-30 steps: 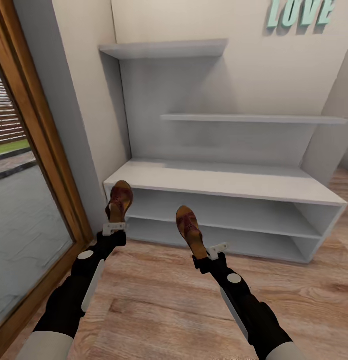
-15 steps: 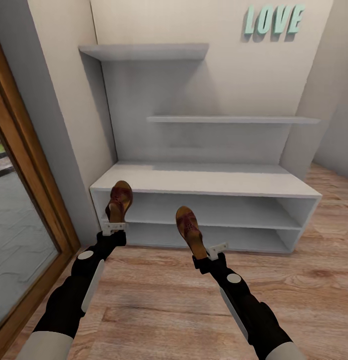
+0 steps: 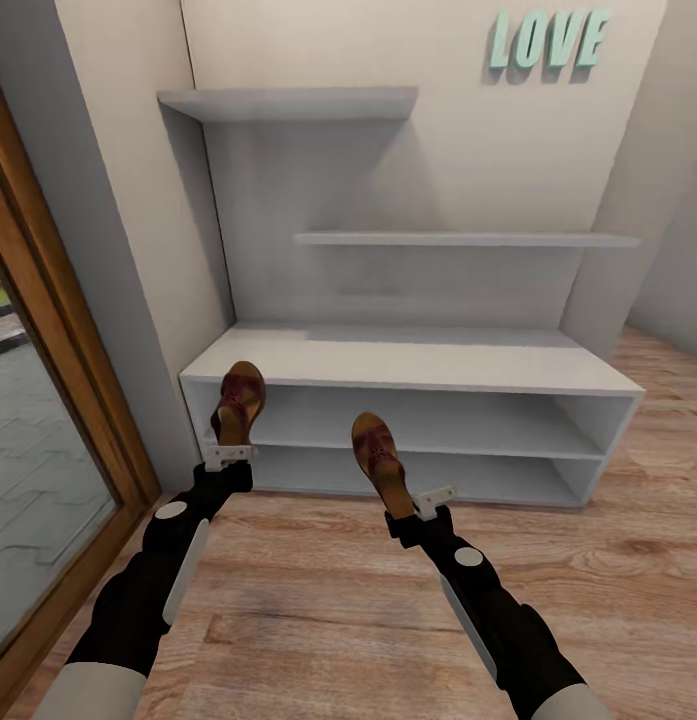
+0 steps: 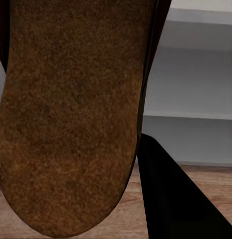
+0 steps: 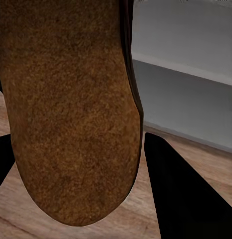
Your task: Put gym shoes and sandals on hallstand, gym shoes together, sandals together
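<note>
Each arm holds one dark brown sandal by its heel, toe pointing toward the hallstand. My left gripper is shut on the left sandal, which hangs in front of the bench's left end. My right gripper is shut on the right sandal, held above the corridor floor just before the lower shelves. The left wrist view has the tan insole of its sandal close up, and the right wrist view has the other insole, with grey shelves behind. The gym shoes are out of view.
The hallstand's bench top and two open shelf levels are bare, as are the two upper shelves. Mint "LOVE" letters hang on the wall above. A wood-framed glass door stands at the left, close to my left arm.
The view swung between one second and half a second ago, shifting the hallstand leftward in the picture. Since then nothing has moved. Both sandals stay in the grippers.
</note>
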`<state>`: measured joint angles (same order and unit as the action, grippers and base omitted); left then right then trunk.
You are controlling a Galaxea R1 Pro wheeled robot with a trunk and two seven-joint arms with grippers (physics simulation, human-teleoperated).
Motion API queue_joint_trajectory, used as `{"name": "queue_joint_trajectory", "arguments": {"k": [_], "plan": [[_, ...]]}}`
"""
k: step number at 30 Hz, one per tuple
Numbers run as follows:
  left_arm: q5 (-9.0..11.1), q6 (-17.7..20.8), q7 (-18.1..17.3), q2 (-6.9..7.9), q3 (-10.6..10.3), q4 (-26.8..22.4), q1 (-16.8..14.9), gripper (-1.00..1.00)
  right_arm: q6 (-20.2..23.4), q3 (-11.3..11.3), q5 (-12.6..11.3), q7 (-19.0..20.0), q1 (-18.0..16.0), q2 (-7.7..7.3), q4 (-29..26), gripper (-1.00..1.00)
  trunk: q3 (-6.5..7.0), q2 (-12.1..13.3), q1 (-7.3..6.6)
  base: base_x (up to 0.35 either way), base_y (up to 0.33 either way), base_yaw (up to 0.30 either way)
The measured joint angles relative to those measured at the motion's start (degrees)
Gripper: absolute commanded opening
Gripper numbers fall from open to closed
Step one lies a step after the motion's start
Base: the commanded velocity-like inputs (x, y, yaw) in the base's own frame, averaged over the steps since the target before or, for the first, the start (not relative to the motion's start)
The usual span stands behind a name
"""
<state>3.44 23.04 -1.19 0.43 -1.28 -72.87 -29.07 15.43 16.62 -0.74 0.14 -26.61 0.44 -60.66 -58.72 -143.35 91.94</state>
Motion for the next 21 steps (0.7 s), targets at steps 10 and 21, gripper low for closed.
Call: {"name": "queue_joint_trajectory", "arguments": {"k": [10,21], "plan": [[-0.05,-0.04,0.0,0.13,0.25,0.3,0.01,-1.0,-2.69,-5.54,-7.05,-0.5,0.02,-0.28,-8.54,-1.0,0.0,0.0,0.0,0.0,0.0,0.0],[0.0,0.0,0.0,0.07,0.16,0.42,0.01,-1.0,-5.7,-28.95,-8.0,0.09,4.99,-0.56,-12.72,-1.0,0.0,0.0,0.0,0.0,0.0,0.0]]}}
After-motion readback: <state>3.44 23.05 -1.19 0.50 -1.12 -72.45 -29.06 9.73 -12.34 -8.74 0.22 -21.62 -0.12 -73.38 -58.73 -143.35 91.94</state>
